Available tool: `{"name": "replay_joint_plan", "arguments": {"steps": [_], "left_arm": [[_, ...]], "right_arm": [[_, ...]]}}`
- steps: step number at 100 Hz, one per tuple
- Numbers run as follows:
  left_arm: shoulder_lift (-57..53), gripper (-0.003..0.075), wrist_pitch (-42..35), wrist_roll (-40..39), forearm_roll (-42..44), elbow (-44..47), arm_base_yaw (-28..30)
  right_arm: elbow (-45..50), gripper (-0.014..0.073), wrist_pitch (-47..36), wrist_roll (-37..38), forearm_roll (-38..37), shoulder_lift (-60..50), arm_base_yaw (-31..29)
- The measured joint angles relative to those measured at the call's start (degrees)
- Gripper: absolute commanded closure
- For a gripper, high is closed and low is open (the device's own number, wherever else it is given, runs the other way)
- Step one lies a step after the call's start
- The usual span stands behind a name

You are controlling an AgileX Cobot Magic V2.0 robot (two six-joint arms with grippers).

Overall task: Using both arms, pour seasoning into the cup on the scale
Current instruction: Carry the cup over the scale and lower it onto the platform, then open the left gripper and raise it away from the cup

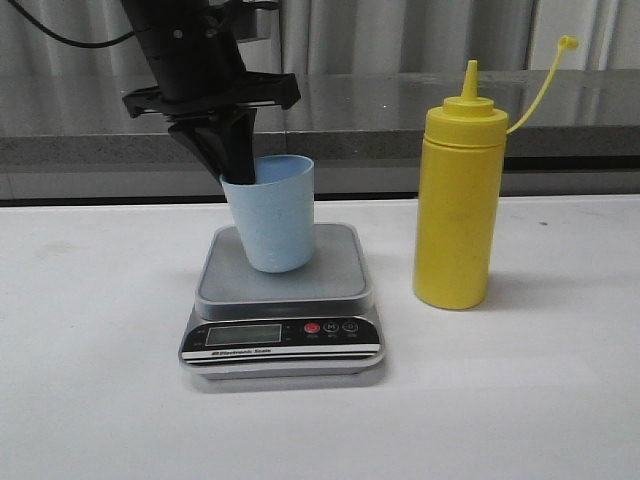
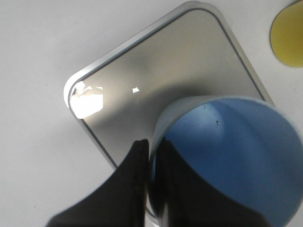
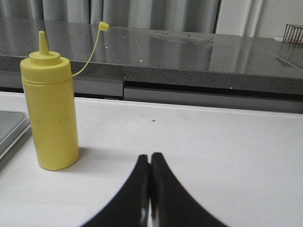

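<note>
Seasoning waits in a yellow bottle point(image 1: 458, 205) standing upright on the white table point(image 1: 90, 400), just right of the scale point(image 1: 283, 305), its cap dangling on a thin strap. Nearest the camera is the scale's front with display and red button; on its grey platform sits the pale blue cup point(image 1: 270, 213), slightly tilted. The left gripper point(image 1: 237, 160) pinches the cup's rim, one finger inside and one outside the wall. The right gripper point(image 3: 150, 165) is held well away from the bottle, fingers pressed together and holding nothing. Behind runs a dark stone counter point(image 1: 580, 110).
</note>
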Motion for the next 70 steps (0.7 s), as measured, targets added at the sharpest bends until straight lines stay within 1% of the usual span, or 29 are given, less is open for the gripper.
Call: {"name": "replay_joint_plan", "arguments": {"steps": [4,11,16,17,20,29,35,40,58,70], "left_arm": [[0.0,0.0663,0.0,0.09,0.0,0.0,0.0],[0.0,0.0573,0.0,0.29,0.11,0.0,0.0],[0.0,0.0495,0.12,0.29,0.11,0.0,0.0],[0.0,0.0459,0.12,0.29,0.11,0.0,0.0],[0.12,0.0421,0.12,0.29,0.22,0.0,0.0],[0.12,0.0261,0.2,0.29,0.21,0.0,0.0],[0.12,0.0202,0.48,0.29,-0.09,-0.23,0.0],[0.12,0.0178,0.75,0.29,-0.32,-0.63,0.0],[-0.02,0.0178,2.38,-0.34,-0.59,-3.78,0.0],[-1.42,0.0178,2.75,-0.47,-0.59,-4.07,0.0]], "right_arm": [[0.0,0.0661,0.0,0.0,0.0,0.0,0.0],[0.0,0.0661,0.0,0.0,0.0,0.0,0.0],[0.0,0.0661,0.0,0.0,0.0,0.0,0.0],[0.0,0.0661,0.0,0.0,0.0,0.0,0.0],[0.0,0.0661,0.0,0.0,0.0,0.0,0.0],[0.0,0.0661,0.0,0.0,0.0,0.0,0.0],[0.0,0.0661,0.0,0.0,0.0,0.0,0.0],[0.0,0.0661,0.0,0.0,0.0,0.0,0.0],[0.0,0.0661,0.0,0.0,0.0,0.0,0.0],[0.0,0.0661,0.0,0.0,0.0,0.0,0.0]]}}
